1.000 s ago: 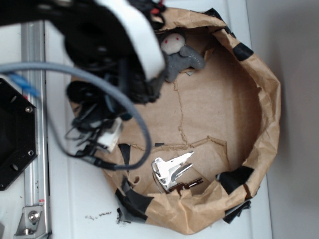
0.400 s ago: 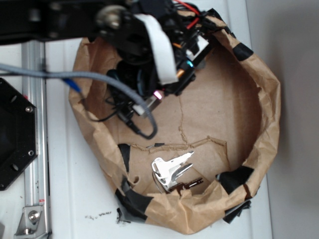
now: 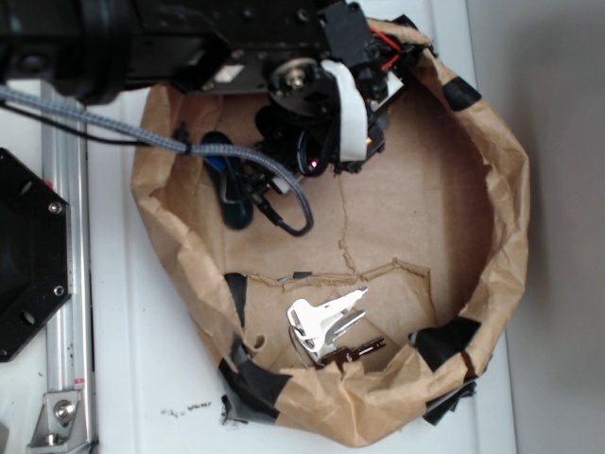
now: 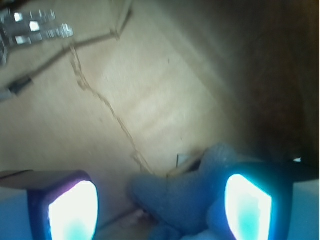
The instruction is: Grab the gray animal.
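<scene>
Seen from the wrist, the tool (image 4: 160, 202) is spread wide, its glowing pads (image 4: 72, 210) straddling the gray animal (image 4: 185, 197), which lies on the brown paper floor between them, nearer the right pad. Farther off lie silvery metal pieces (image 4: 35, 27). From overhead, the arm hides the toy at the far rim of the paper basin (image 3: 506, 227) on the white counter (image 3: 132, 378).
</scene>
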Controlling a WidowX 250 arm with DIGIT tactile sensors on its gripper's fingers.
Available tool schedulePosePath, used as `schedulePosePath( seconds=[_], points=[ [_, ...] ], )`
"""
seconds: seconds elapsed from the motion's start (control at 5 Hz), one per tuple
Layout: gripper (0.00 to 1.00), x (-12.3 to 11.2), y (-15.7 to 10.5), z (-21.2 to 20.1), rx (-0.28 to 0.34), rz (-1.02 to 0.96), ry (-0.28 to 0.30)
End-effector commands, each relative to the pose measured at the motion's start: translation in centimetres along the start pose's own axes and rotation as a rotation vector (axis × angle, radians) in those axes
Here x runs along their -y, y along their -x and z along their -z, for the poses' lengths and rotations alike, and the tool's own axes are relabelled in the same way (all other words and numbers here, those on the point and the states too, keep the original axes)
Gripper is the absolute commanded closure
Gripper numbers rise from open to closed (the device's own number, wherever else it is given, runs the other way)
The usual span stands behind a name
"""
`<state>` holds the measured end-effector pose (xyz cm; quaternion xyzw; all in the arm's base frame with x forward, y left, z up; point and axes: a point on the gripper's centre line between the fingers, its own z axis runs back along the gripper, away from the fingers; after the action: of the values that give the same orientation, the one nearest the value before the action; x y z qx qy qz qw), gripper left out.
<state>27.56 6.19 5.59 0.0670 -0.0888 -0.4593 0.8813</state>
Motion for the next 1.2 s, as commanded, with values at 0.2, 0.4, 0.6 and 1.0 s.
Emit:
schedulePosePath(
  seconds=[0.2, 0.4, 0.6, 1.0],
  points=[
    [0.0, -2.9, 3.3, -2.2, -0.126, 0.053, -0.151],
    [0.0, -3.8, 3.6, -1.8, -0.106, 0.012, -0.208],
    [0.0, -4.7, 3.1, -0.3, -0.113, -0.015, -0.239],
    [1.0, -4.4, 2.9, 1.0, -0.129, -0.093, -0.172]
  ],
)
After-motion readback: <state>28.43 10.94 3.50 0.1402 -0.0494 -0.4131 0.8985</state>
